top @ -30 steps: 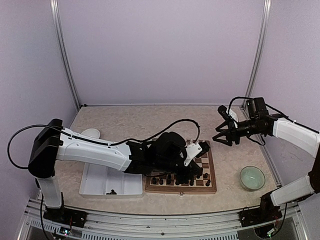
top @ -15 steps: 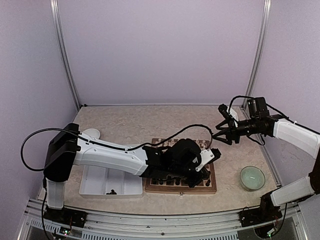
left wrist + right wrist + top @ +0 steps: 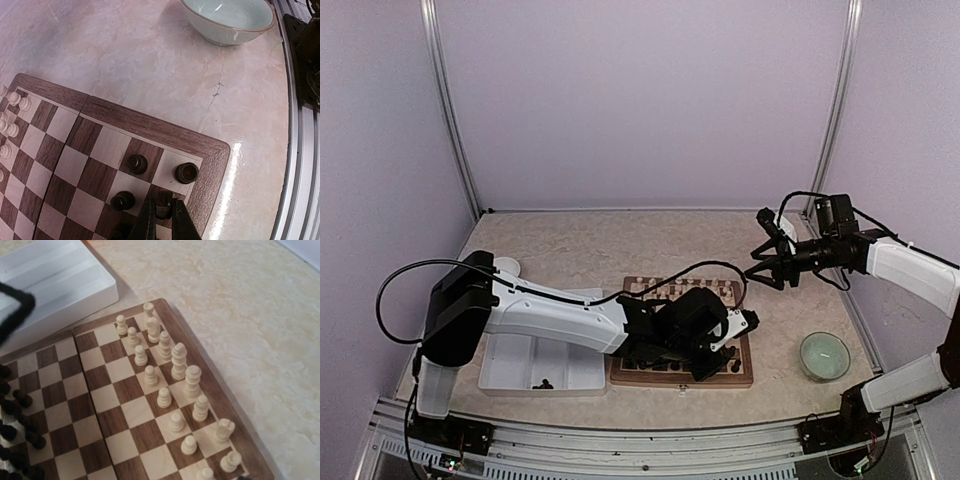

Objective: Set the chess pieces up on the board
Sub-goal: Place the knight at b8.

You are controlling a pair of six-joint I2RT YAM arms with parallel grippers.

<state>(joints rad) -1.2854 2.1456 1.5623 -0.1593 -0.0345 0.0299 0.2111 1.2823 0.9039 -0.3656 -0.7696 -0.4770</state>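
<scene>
The left fingers [image 3: 163,215] are pinched shut on a dark chess piece [image 3: 163,199] at the board's [image 3: 150,122] corner. Many dark pieces [image 3: 137,163] stand there already, and some wait in the white tray [image 3: 510,365]. The right fingers [image 3: 765,255] hang open and empty.

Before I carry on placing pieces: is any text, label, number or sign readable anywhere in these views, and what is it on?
None readable.
The brown-framed wooden chessboard shows no file or rank markings; the white divided plastic tray, pale green bowl and white arm casings carry no print.
Anything on the small circuit boards at the arm bases is too small to read.
</scene>
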